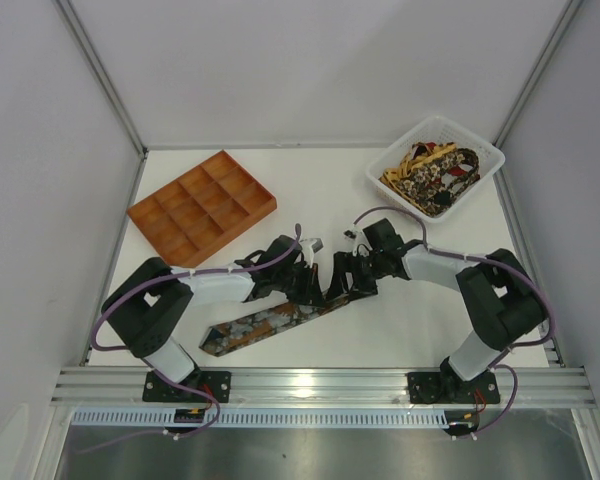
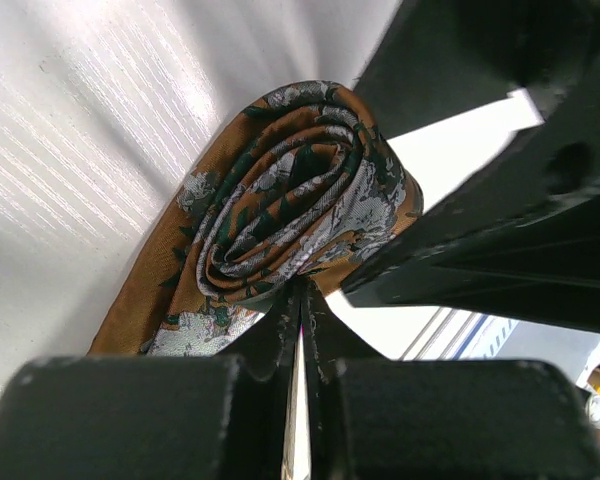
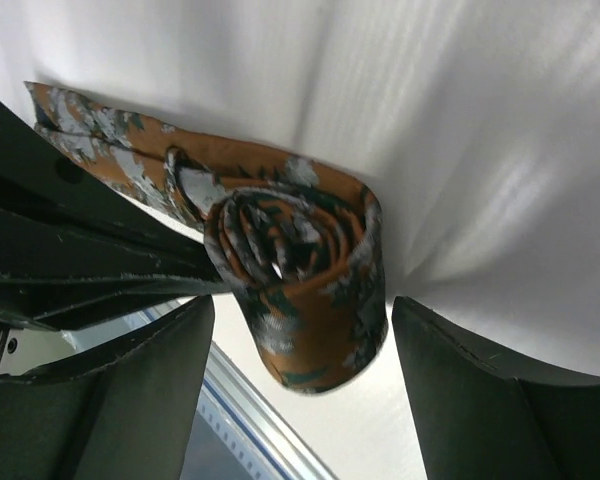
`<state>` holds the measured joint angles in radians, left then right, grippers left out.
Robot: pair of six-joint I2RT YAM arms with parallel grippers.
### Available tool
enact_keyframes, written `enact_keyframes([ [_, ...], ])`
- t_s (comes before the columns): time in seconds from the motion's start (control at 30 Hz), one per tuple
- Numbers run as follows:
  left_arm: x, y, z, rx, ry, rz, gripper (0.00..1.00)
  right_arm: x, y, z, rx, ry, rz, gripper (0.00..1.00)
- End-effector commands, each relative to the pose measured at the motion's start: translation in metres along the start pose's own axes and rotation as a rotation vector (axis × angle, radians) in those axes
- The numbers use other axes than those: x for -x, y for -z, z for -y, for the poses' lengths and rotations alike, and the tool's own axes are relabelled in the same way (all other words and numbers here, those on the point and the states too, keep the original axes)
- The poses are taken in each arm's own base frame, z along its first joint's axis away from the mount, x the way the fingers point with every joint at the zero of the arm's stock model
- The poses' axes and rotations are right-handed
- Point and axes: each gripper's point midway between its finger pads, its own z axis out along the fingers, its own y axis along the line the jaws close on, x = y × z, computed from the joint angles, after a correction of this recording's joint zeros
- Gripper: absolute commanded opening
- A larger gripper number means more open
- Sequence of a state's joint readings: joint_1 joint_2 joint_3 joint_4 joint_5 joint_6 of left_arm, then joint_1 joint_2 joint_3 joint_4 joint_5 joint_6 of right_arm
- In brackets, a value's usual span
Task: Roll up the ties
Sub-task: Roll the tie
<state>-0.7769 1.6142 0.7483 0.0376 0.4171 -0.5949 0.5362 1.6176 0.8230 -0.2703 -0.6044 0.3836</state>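
Note:
A brown-orange tie with grey and dark green flowers [image 1: 260,325] lies slanted on the white table, its wide pointed end near the left arm's base. Its other end is wound into a roll [image 2: 300,190], also seen in the right wrist view [image 3: 300,270]. My left gripper [image 1: 315,280] is shut, its fingertips [image 2: 302,292] pinching the roll's lower edge. My right gripper [image 1: 345,272] is open, its two fingers [image 3: 450,380] standing either side of the roll without touching it. More ties [image 1: 435,170] lie heaped in the basket.
An orange compartment tray [image 1: 230,232] stands at the back left. A white basket [image 1: 400,147] stands at the back right. Both arms meet at the table's middle, close to the near aluminium rail [image 1: 320,382].

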Motion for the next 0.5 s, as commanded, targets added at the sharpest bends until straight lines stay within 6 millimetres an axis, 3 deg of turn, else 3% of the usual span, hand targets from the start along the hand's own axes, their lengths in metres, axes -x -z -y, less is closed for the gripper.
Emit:
enact_keyframes([
  [0.0,0.006,-0.002,-0.001,-0.007,-0.003,0.023,0.05,0.013,-0.011,-0.010,0.103,0.072,0.037,0.78],
  [0.3,0.006,-0.001,-0.009,0.001,0.007,0.028,0.06,0.005,-0.023,-0.006,0.136,0.031,0.009,0.64],
  [0.37,0.006,0.000,-0.009,-0.005,0.008,0.031,0.05,0.005,-0.022,-0.004,0.118,0.023,0.010,0.58],
  [0.47,0.007,0.002,-0.007,-0.013,0.007,0.036,0.05,0.007,-0.019,-0.002,0.082,0.000,0.005,0.38],
])
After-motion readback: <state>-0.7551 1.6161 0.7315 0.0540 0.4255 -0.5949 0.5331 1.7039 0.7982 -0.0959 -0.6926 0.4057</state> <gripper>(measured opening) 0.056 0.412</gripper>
